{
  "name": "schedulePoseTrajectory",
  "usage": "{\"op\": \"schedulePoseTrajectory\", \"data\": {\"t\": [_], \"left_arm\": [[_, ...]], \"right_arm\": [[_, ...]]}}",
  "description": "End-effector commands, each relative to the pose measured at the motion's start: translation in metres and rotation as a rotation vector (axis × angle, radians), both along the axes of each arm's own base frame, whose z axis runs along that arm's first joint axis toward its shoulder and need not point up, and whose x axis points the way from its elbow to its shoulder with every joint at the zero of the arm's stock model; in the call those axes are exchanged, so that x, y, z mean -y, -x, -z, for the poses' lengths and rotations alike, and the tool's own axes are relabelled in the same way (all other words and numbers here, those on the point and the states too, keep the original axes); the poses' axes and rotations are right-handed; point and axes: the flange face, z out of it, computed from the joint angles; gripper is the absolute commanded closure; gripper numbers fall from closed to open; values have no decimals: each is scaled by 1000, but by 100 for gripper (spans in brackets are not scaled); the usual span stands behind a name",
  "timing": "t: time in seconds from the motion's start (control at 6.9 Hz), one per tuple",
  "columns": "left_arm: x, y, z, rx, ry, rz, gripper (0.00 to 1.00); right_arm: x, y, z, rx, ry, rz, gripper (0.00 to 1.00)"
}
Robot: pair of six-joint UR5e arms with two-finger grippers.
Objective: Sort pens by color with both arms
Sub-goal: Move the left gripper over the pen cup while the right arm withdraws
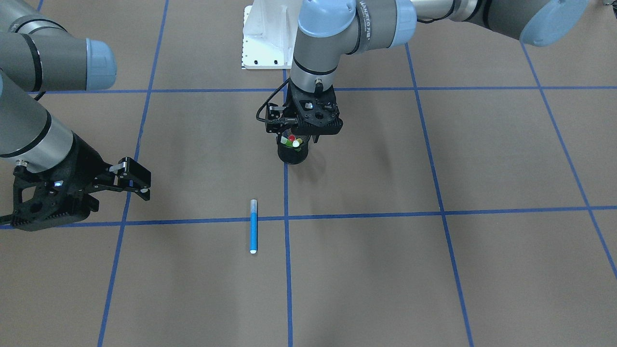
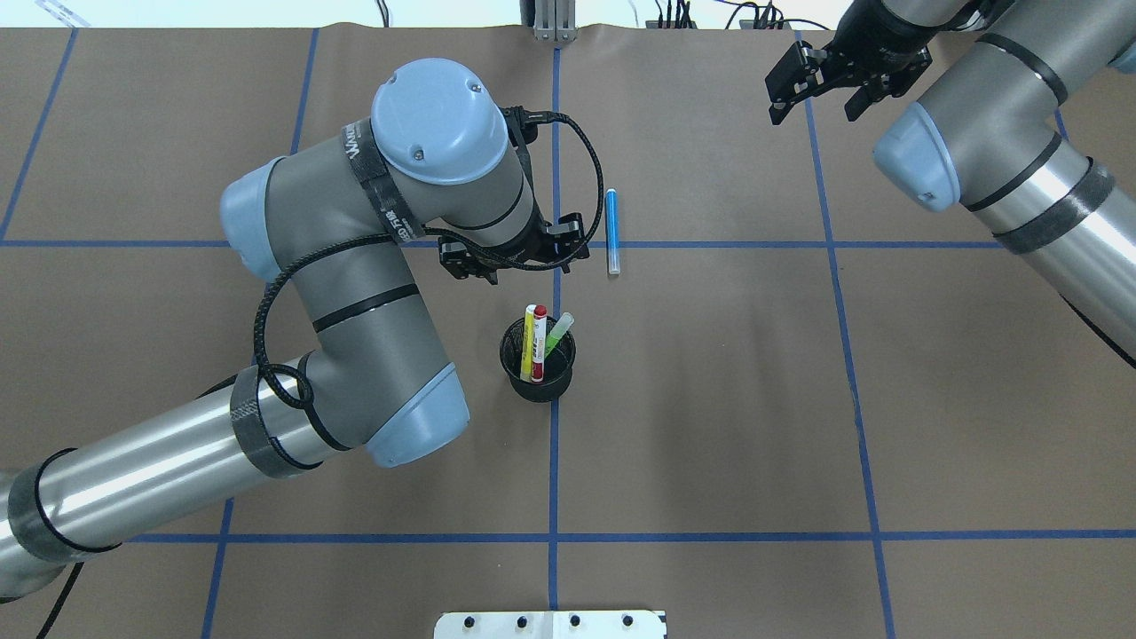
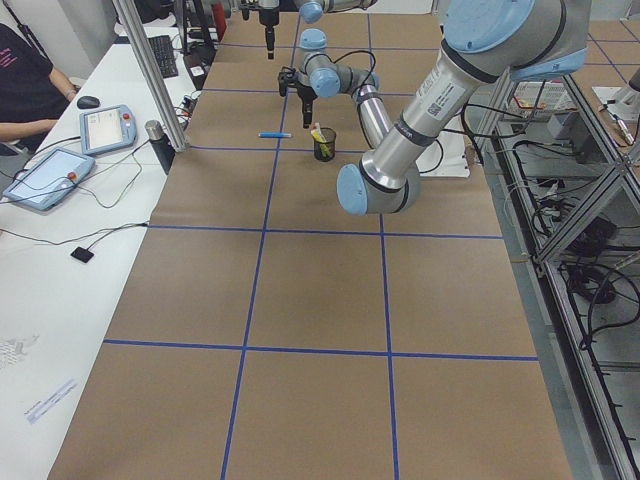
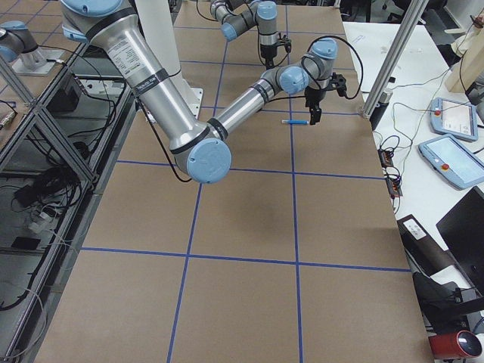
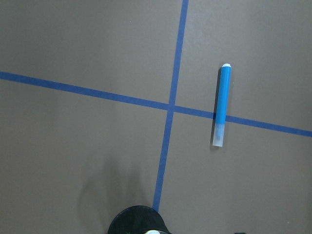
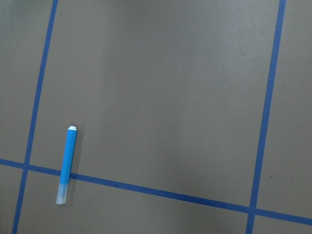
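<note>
Our left pincer, open, hangs just over the mesh cup, probably to draw its three pens; the blue pen lies near the cup, our open right pincer well apart.

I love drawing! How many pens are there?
4: blue pen lies on the table; yellow pen, red-capped pen and green pen stand in the black cup. Others may hide inside.
</note>
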Motion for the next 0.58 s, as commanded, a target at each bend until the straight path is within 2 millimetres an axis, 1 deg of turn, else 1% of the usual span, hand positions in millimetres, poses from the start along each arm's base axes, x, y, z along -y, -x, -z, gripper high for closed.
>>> {"op": "schedulePoseTrajectory", "data": {"t": [0.0, 0.15, 0.44], "left_arm": [[1, -6, -9, 27, -10, -18, 25], [-8, -14, -8, 25, -11, -35, 31], [-24, -28, -6, 28, -4, -58, 31]], "right_arm": [[1, 0, 0, 0, 3, 0, 1], [1, 0, 2, 1, 2, 1, 1], [2, 0, 2, 2, 3, 0, 1]]}}
